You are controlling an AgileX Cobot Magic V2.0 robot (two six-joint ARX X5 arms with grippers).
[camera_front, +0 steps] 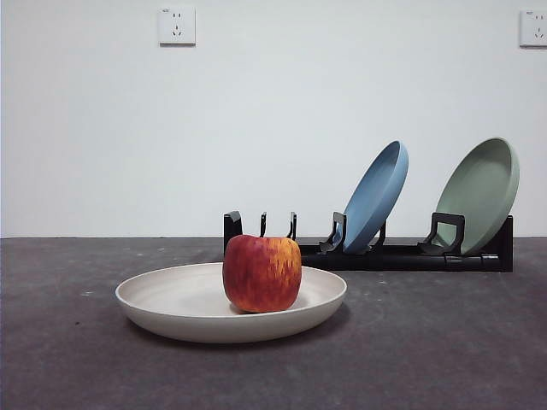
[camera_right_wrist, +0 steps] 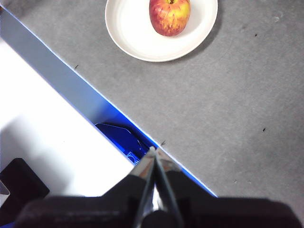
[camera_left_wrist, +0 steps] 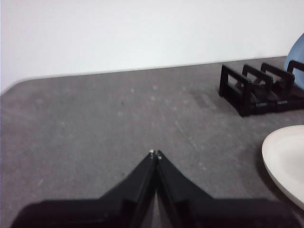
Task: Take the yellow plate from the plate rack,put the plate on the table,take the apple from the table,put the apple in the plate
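The left gripper (camera_left_wrist: 155, 154) has its jaws pressed together on nothing and hangs over bare table, with the plate's rim just off to one side of it. The right gripper (camera_right_wrist: 154, 151) is likewise closed and empty, held high above the table's edge, well apart from the plate. Neither arm shows in the front view.

The table (camera_front: 444, 342) is dark grey and scuffed. On it, at the back, stands the plate rack (camera_front: 402, 252), long and black; a blue plate (camera_front: 376, 195) and a pale green plate (camera_front: 479, 192) lean in its slots, while the slots at its near end stand empty. In front of the rack lies the yellow plate (camera_front: 171, 299), flat on the table and really more cream than yellow. The apple (camera_front: 261, 273) sits inside it, a little off centre, upright with its stem end up in the right wrist view.

Judged from this, both placements look done, and what remains is only to leave the scene undisturbed. Doing that well means keeping both grippers clear of the plate's rim, since a nudge could slide the plate or set the round apple rolling against the raised edge. The left arm, being closer, calls for more care: any retreat should go away from the plate, not across it.
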